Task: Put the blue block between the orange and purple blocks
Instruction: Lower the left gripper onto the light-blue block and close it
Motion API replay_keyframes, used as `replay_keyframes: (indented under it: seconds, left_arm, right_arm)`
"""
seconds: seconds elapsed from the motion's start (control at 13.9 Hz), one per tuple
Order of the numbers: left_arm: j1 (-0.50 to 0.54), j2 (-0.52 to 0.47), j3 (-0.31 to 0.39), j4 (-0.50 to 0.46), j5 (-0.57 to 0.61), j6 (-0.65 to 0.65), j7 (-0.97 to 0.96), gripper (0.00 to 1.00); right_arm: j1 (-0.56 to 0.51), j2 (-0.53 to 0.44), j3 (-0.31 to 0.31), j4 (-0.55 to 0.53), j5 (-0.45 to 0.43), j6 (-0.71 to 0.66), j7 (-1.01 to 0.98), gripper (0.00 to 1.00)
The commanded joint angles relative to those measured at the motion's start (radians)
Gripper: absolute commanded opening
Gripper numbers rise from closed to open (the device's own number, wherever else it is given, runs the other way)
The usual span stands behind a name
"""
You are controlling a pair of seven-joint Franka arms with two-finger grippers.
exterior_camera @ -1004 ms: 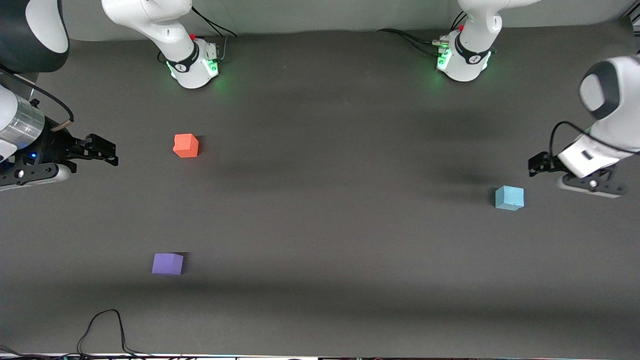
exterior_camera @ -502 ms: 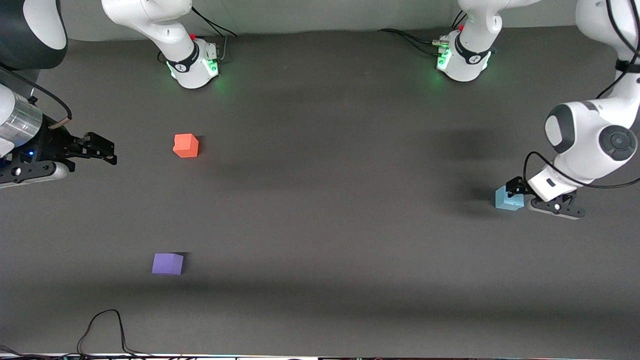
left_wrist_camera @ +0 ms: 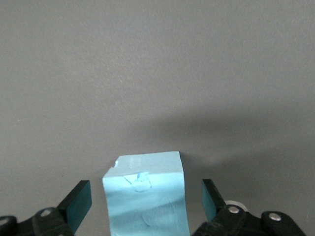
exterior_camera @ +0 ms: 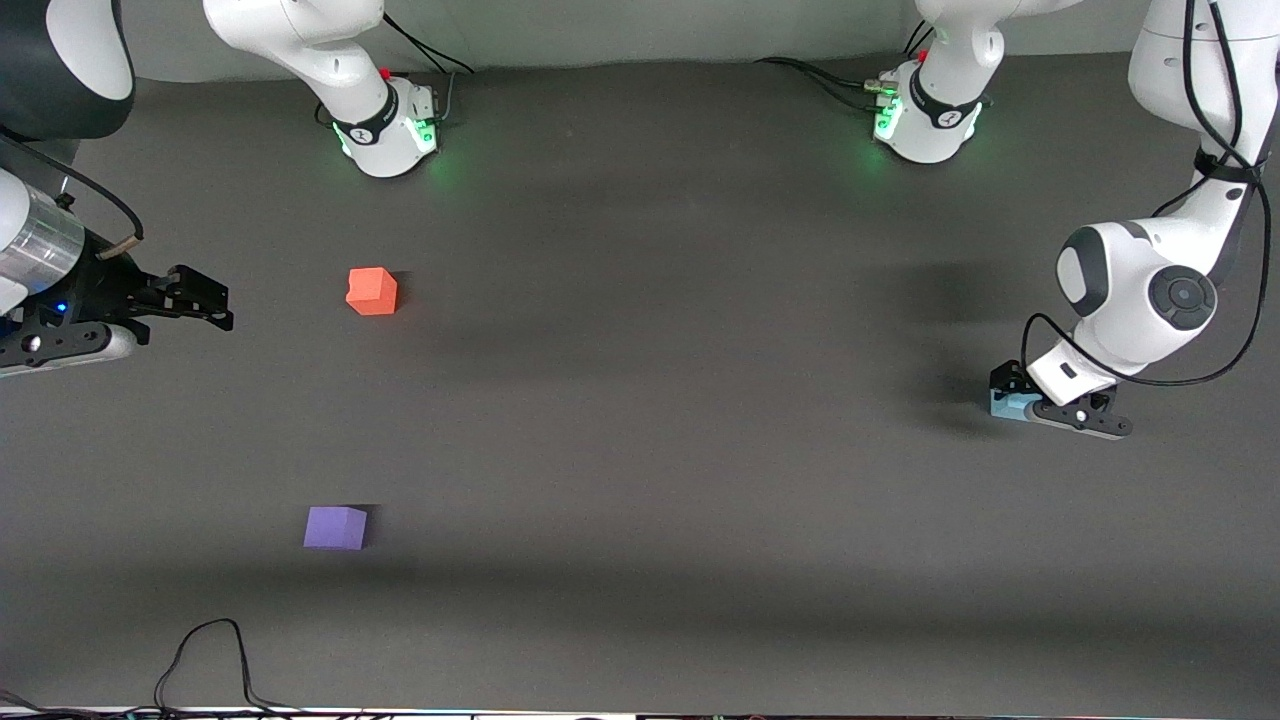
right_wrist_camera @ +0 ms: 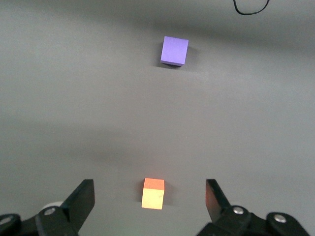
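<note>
Blue block [left_wrist_camera: 146, 196] sits between left gripper's [left_wrist_camera: 146, 200] spread jaws; right gripper [right_wrist_camera: 148, 200] spread, waiting.

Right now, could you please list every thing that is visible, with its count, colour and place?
blue block: one, light blue, on the table at the left arm's end, between the open fingers of the left gripper.
orange block: one, orange-red, toward the right arm's end, farther from the front camera than the purple block.
purple block: one, violet, toward the right arm's end.
cable: one, black, looped at the table edge nearest the front camera.
table: one, dark grey.
left gripper: one, black, open, down around the blue block.
right gripper: one, black, open, waiting above the table near the orange block.
</note>
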Motion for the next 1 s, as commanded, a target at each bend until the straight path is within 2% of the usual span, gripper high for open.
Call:
replay_keyframes:
  seconds: [0.0, 0.14, 0.36, 0.43, 0.57, 0.72, 0.93]
  left_arm:
    - [0.0, 0.01, 0.005, -0.012, 0.008, 0.018, 0.017, 1.0]
    - [0.0, 0.012, 0.005, -0.012, 0.008, 0.014, 0.016, 0.97]
    - [0.0, 0.012, 0.008, -0.012, 0.008, 0.003, 0.016, 0.47]
    - [0.0, 0.012, 0.01, -0.01, 0.008, 0.002, 0.014, 0.37]
    - [0.0, 0.007, 0.01, 0.002, 0.008, -0.02, 0.013, 0.34]
    - [0.0, -0.022, 0.013, 0.042, 0.01, -0.117, 0.016, 0.34]
    - [-0.011, -0.097, 0.007, 0.228, 0.007, -0.447, -0.024, 0.34]
  right_arm:
    - [0.007, -0.025, -0.006, -0.027, 0.01, 0.018, 0.003, 1.0]
    - [0.007, -0.025, -0.005, -0.025, 0.01, 0.018, 0.003, 1.0]
    - [0.007, -0.023, -0.006, -0.024, 0.025, 0.02, 0.003, 1.0]
    - [0.007, -0.025, -0.006, -0.025, 0.028, 0.02, 0.003, 1.0]
    - [0.007, -0.026, -0.006, -0.025, 0.026, 0.018, 0.003, 1.0]
    - [0.007, -0.028, -0.006, -0.025, 0.028, 0.018, 0.003, 1.0]
    - [0.007, -0.028, -0.006, -0.025, 0.028, 0.018, 0.003, 1.0]
